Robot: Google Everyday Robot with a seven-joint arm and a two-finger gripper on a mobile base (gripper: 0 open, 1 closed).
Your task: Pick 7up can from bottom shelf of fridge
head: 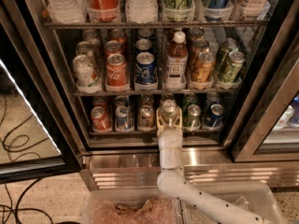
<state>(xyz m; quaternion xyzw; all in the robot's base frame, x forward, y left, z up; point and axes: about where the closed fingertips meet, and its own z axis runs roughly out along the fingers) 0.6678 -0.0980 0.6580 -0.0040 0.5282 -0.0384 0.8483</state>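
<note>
The fridge (63,111) stands open in front of me. On its bottom shelf (117,133) a row of cans stands in clear lanes. The 7up can (168,107), pale with a silver top, is the fourth from the left. My gripper (169,118) reaches in from below on a white arm (170,148). Its pale fingers (160,120) lie against both sides of the 7up can, which is now slightly off the shelf. The can's lower body is hidden by the gripper.
A copper can (146,116) stands close on the left and a darker green can (192,116) close on the right. A brown bottle (175,62) is on the level above. The glass door (28,125) hangs open at left. A clear bin (140,209) lies below.
</note>
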